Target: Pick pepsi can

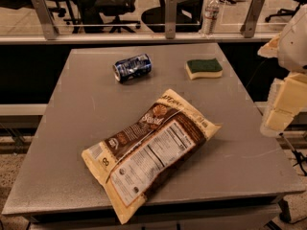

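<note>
Worryingly, the pepsi can [132, 67] lies on its side beyond the chip bag [148, 150], so it may roll away if the gripper [284, 102], hanging off to the bag's right, wide open, nudges it before closing squarely across it.

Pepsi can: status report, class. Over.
Tool beside table right edge, far from can. Pepsi can on its side, untouched. Sponge and chip bag nearby, not touching it.
</note>
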Motion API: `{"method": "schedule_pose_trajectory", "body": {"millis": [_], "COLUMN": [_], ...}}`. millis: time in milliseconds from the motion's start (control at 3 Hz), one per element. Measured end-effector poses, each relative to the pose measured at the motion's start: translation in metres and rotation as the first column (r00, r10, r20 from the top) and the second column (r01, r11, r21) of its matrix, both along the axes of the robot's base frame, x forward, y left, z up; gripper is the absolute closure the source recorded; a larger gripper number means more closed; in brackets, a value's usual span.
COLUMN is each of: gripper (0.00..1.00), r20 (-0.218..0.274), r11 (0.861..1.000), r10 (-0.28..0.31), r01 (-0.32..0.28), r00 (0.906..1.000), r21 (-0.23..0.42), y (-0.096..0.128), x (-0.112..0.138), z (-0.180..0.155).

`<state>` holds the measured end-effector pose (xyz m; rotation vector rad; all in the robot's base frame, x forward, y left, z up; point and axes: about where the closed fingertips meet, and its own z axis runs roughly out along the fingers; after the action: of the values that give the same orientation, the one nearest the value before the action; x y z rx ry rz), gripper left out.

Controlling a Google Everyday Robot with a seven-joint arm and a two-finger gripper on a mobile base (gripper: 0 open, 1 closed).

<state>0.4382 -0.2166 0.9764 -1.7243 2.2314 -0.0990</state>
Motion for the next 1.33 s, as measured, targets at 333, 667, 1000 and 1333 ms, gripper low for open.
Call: {"method": "schedule_pose_trajectory", "body": {"millis": [333, 667, 1000, 1333], "gripper": [0.00, 0.00, 0.00, 0.00], "r20": [0.003, 0.014, 0.026, 0.046], "r11": [1.000, 0.998, 0.993, 0.986], "r10": [0.001, 0.055, 0.113, 0.162], "r01": [-0.001, -0.055, -0.114, -0.163], "r00": [1.0000, 0.9984, 0.9932, 0.9858], "r21": [0.001, 0.015, 0.017, 0.035], "y": [0.000, 0.020, 0.038, 0.059], "x": [0.000, 0.028, 0.065, 0.112], "z": [0.001, -0.005, -0.009, -0.013]}}
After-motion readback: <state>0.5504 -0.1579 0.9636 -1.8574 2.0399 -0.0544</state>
